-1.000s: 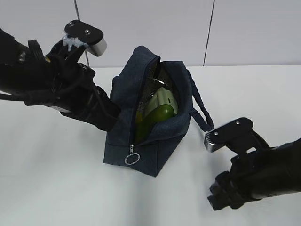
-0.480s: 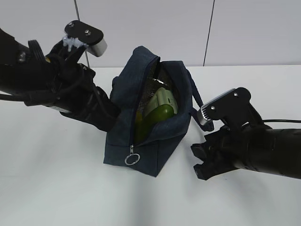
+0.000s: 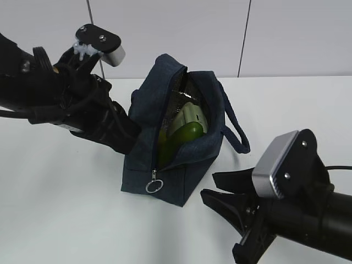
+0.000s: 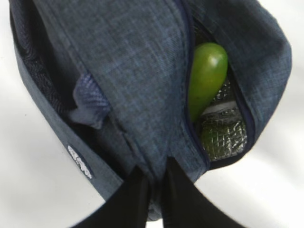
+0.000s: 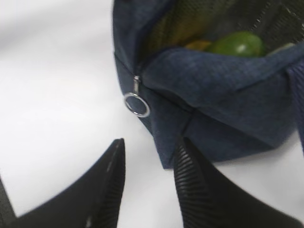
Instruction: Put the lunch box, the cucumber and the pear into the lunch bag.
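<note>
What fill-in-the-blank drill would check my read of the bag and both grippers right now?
1. The left gripper is pinched shut on the fabric of the ____.
2. The right gripper has its jaws ____, with nothing between them.
3. The silver ring pull hangs at the end of the bag nearer the ____ gripper.
4. The cucumber lies ____ the lunch bag, beside the lunch box.

Missing words: lunch bag; open; right; inside
</note>
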Robot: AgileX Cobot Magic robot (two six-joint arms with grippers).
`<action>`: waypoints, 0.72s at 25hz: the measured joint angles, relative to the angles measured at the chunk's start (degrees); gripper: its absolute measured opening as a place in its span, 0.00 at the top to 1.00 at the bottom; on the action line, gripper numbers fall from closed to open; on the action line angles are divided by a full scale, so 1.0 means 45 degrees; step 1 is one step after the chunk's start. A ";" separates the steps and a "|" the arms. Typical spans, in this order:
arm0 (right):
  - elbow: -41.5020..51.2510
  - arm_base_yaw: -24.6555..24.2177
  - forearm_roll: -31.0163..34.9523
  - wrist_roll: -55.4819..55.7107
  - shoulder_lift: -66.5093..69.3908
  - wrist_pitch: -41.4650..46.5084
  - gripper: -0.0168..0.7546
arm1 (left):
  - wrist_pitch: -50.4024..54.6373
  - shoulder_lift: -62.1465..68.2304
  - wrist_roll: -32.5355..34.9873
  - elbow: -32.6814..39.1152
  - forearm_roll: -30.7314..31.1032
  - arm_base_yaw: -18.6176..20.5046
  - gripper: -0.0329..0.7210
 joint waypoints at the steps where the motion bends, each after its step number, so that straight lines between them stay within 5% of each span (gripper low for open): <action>1: 0.0235 0.0000 -0.0168 0.0052 0.0000 -0.0528 0.61 | 0.0012 0.0000 0.0000 0.0000 0.0000 0.0000 0.95; 18: 0.0050 0.0000 -0.0101 0.0106 0.5103 -0.5979 0.67 | 0.0034 0.0000 0.0000 0.0000 -0.0039 0.0000 0.95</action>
